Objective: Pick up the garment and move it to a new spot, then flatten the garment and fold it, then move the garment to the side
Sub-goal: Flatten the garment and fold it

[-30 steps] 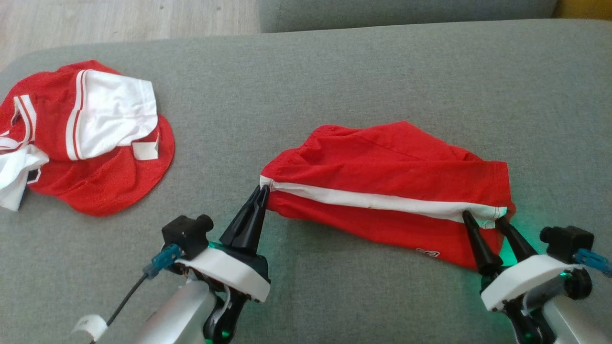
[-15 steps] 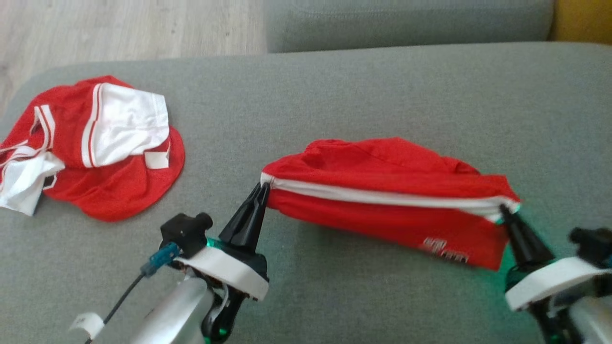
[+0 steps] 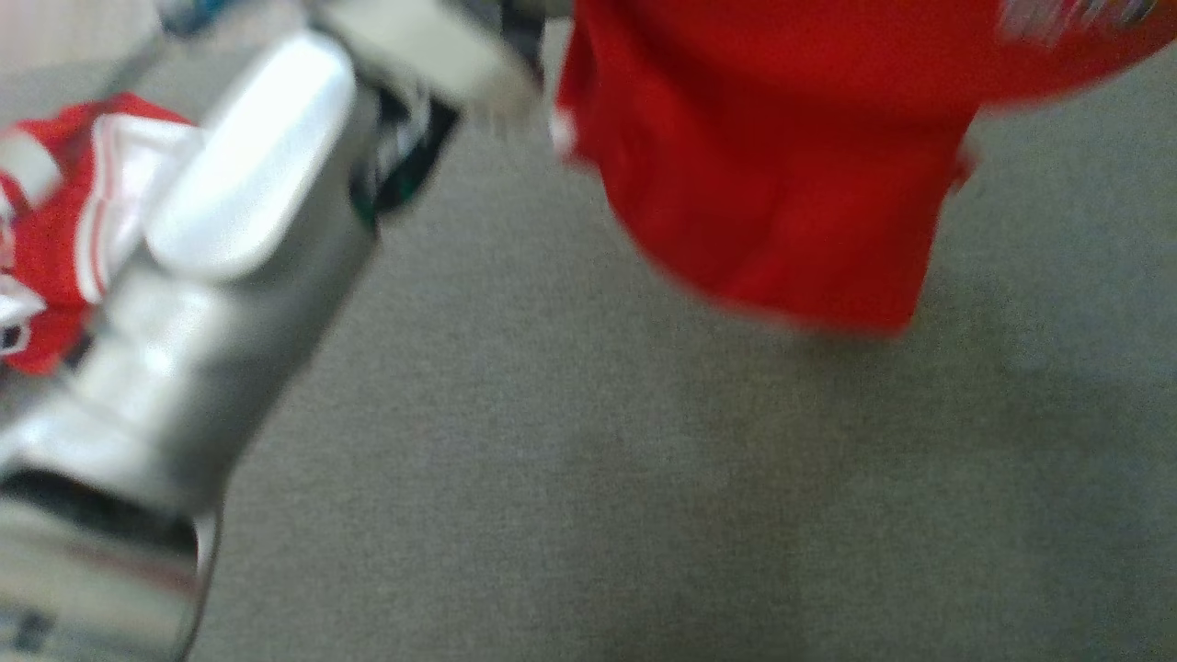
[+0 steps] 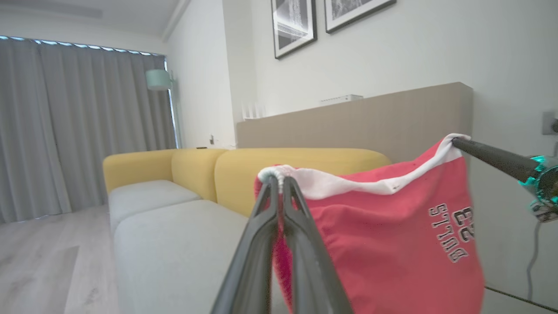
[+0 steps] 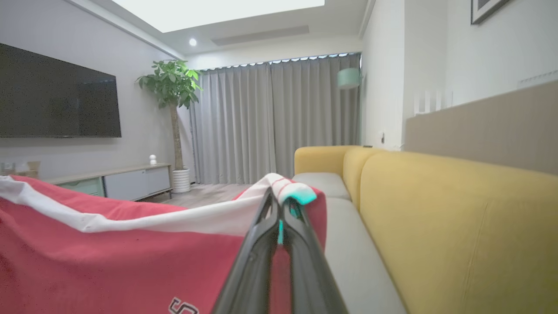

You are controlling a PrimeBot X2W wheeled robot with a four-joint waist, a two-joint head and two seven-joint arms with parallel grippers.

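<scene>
The garment (image 3: 782, 184) is a red piece with a white band and dark lettering, hanging in the air above the grey cushion (image 3: 552, 478). The head view is blurred, with my pale left forearm (image 3: 230, 230) crossing its left side. In the left wrist view my left gripper (image 4: 279, 179) is shut on one end of the garment's (image 4: 392, 244) white band. My right gripper (image 4: 457, 141) pinches the other end there. The right wrist view has my right gripper (image 5: 277, 196) shut on the band, the garment (image 5: 109, 253) stretching away to the left.
A second red and white garment (image 3: 55, 230) lies crumpled on the cushion at the far left. The yellow sofa back (image 5: 436, 218) runs along the right of the right wrist view. Wooden floor, curtains and a TV wall lie beyond.
My right gripper has shut on the white band. Both arms have lifted the garment off the cushion so it hangs between them. The head view has shifted and blurred.
</scene>
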